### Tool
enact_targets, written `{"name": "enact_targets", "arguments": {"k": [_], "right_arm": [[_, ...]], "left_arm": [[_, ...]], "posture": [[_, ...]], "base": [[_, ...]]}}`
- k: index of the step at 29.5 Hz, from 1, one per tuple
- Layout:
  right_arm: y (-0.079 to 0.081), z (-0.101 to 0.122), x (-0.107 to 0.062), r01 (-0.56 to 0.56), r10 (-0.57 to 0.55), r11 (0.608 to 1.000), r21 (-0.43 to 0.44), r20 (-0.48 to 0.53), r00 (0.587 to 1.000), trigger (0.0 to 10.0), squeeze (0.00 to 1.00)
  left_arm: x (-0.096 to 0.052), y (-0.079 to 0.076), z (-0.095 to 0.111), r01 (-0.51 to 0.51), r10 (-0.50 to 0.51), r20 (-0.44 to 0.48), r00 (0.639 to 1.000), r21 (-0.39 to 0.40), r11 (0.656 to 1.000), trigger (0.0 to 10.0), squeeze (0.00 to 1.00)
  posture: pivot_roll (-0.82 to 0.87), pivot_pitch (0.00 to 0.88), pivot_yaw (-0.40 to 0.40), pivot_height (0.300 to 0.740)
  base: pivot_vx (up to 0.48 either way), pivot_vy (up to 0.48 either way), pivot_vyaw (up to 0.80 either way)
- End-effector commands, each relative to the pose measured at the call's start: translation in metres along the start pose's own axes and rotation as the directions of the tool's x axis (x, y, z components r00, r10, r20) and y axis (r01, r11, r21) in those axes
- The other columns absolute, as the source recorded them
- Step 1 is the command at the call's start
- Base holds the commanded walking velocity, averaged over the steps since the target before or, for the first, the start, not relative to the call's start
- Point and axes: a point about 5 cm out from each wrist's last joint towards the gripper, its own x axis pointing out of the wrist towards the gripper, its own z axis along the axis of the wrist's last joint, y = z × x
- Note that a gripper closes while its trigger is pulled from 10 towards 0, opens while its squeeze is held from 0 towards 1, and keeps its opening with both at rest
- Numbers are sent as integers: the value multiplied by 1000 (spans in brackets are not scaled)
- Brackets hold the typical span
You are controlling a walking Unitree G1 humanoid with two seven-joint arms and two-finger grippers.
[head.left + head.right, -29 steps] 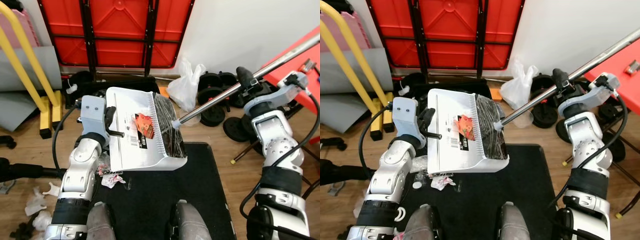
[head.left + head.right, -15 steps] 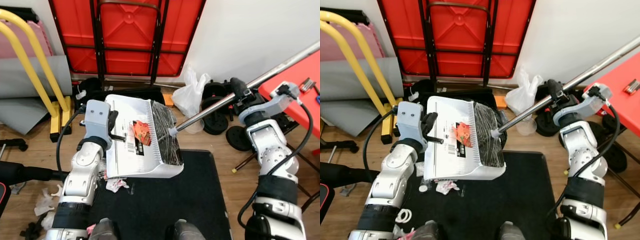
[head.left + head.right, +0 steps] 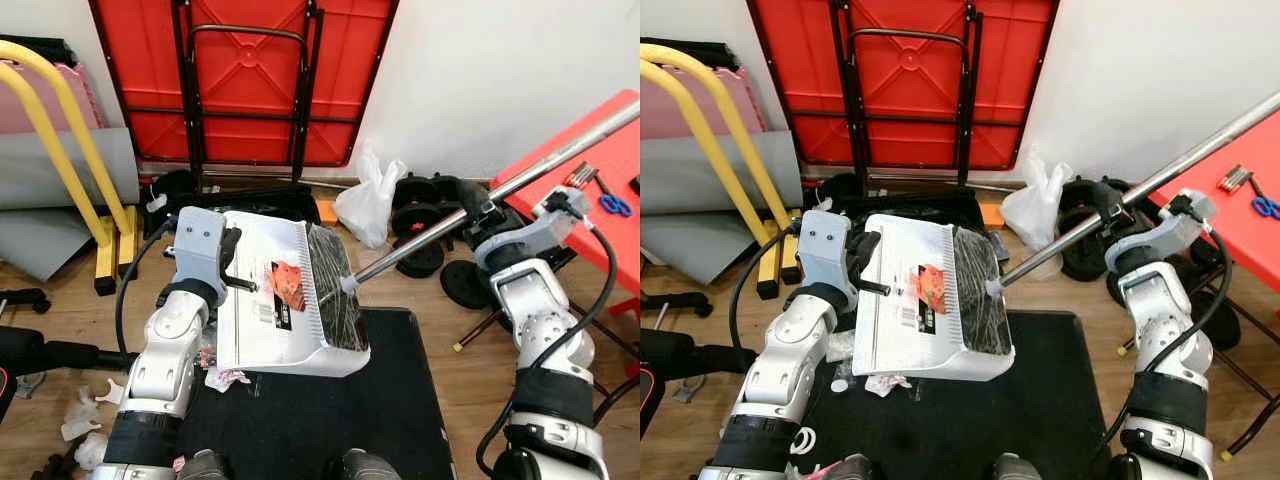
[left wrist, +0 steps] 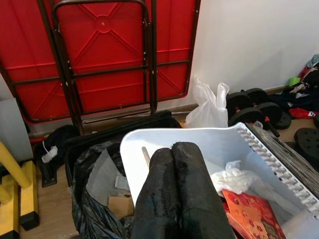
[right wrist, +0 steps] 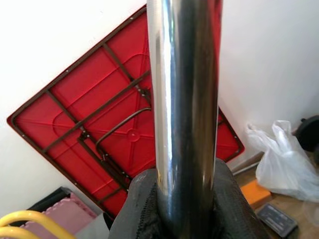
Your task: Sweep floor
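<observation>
Dustpan: the white dustpan point(image 3: 275, 300) is held up off the floor, tilted, above the far-left part of the black mat point(image 3: 400, 420).
Left pincer: the left pincer point(image 4: 175, 186) has its two black fingers pressed together, clamped on the dustpan's thin handle at the dustpan's left edge.
Broom: the broom head point(image 3: 337, 295) with its dark bristles lies against the toothed right edge of the dustpan; its shiny metal pole point(image 3: 520, 172) slants up and away to the right from there.
Right pincer: the right pincer point(image 5: 182, 199) grips the pole well to the right of the dustpan, a finger on each side of the metal.
Rubbish in the pan: a red wrapper point(image 3: 288, 284) and some crumpled clear plastic point(image 4: 232, 177) sit inside the dustpan.
Bin bag: an open black bin bag point(image 4: 94, 199) with cardboard scraps in it lies just beyond the dustpan's far edge.
Floor scraps: white paper bits point(image 3: 225, 377) lie under the dustpan's near-left corner; more lie further left on the wooden floor point(image 3: 60, 310).
Behind the dustpan: a folded red table point(image 3: 240, 75) leans on the wall, with a white plastic bag point(image 3: 368, 200) and black weight plates point(image 3: 425, 195) to the dustpan's far right.
</observation>
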Motion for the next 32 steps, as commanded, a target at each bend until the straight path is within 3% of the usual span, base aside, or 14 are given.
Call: {"name": "enact_targets", "arguments": {"k": [1, 6, 12, 21, 32], "right_arm": [[6, 14, -1, -24, 24, 1000, -4, 78, 997, 10000, 0], [6, 12, -1, -25, 28, 999, -39, 77, 997, 10000, 0], [3, 13, 1, 7, -6, 1000, -4, 84, 996, 10000, 0], [4, 15, 0, -2, 5, 1000, -29, 97, 995, 10000, 0], [7, 15, 2, -19, 19, 1000, 2, 103, 994, 10000, 0]], "left_arm": [[-1, -5, 1, 39, -39, 2, 999, -1, 999, 10000, 0], [-1, -6, 1, 59, -59, -2, 998, 8, 998, 10000, 0], [-1, -6, 2, 59, -59, 0, 998, 7, 998, 10000, 0], [-1, -8, 3, 63, -63, 4, 998, 3, 998, 10000, 0], [-1, -8, 4, 65, -65, 6, 998, 1, 998, 10000, 0]], "posture": [[-133, 26, -150, 740], [-134, 29, -151, 740], [-134, 29, -154, 740], [-136, 32, -154, 740], [-138, 32, -156, 740]], "base": [[0, 0, 0], [245, 0, 305], [335, 0, 423], [333, 0, 268], [331, 0, 0]]}}
